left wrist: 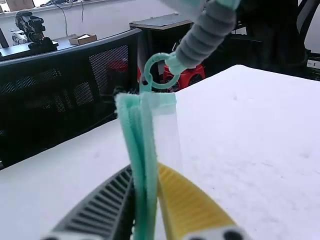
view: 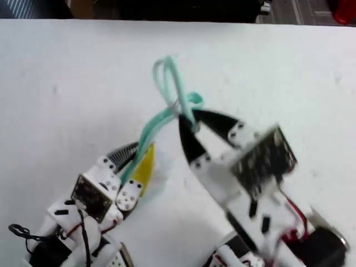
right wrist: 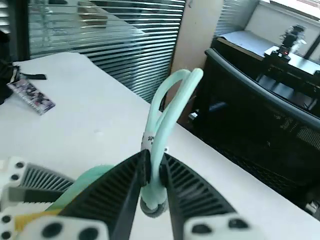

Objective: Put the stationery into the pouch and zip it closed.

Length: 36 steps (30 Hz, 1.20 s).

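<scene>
- White table (view: 67, 83): it takes up most of the high view. Both arms come in from the 6 o'clock edge.
- Right gripper (view: 187, 118): I see it just past table centre toward 5 o'clock. Its black fingers are pinched together on the pouch's cord loop, and the right wrist view (right wrist: 155, 157) shows the cord squeezed between them.
- Left gripper (view: 138, 153): it sits at about 7 o'clock from centre. One finger is grey and one is yellow, and they are clamped flat on the pouch edge (left wrist: 145, 172).
- Pouch (view: 156, 125): mint green, seen edge-on, held between the two grippers. It runs from the left gripper toward 1 o'clock and up to the right gripper. In the left wrist view (left wrist: 150, 130) it stands upright with a pale translucent side panel. I cannot tell whether its lower edge touches the table.
- Cord loop (view: 167, 78): doubled mint cord that points toward 12 o'clock beyond the right gripper's fingertips (right wrist: 170, 105).
- Grey ribbed piece (left wrist: 202, 35): it touches the ring at the top of the pouch.
- Ring (left wrist: 160, 72): a small mint circle at the upper corner of the pouch.
</scene>
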Available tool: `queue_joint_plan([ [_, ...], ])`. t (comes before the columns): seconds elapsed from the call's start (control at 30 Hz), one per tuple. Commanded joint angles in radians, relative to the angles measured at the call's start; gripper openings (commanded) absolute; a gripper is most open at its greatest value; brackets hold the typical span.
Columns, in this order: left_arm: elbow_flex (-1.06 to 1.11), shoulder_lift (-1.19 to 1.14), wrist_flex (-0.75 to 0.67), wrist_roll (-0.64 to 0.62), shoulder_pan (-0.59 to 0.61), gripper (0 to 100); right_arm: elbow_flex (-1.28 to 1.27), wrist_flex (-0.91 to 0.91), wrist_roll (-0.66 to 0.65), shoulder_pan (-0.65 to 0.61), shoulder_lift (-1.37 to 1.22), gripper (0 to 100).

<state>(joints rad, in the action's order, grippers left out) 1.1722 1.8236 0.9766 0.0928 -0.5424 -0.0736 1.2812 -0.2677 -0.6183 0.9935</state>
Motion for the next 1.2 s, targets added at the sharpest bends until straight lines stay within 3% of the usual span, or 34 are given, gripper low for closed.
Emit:
queue_joint_plan([
  [0.0,-0.046,0.001,0.018,0.018,0.004,2,0.0,-0.077,0.084,0.119,-0.056,1.8],
  [0.17,-0.041,0.001,0.02,0.114,0.007,2,-0.003,-0.148,0.163,0.251,-0.114,1.8],
  [0.37,-0.06,0.001,0.086,0.123,0.001,2,-0.003,-0.159,0.163,0.338,-0.154,1.8],
  [0.47,-0.137,0.001,0.189,0.187,-0.008,2,-0.021,-0.18,0.161,0.375,-0.159,1.8],
  [0.63,-0.242,0.001,0.362,0.259,-0.128,2,-0.069,-0.189,0.157,0.404,-0.151,1.8],
  [0.9,-0.238,0.001,0.376,0.315,-0.15,2,-0.192,-0.182,0.158,0.414,-0.151,1.8],
  [1.17,-0.238,0.001,0.376,0.311,-0.15,2,-0.245,-0.22,0.16,0.545,-0.151,1.8],
])
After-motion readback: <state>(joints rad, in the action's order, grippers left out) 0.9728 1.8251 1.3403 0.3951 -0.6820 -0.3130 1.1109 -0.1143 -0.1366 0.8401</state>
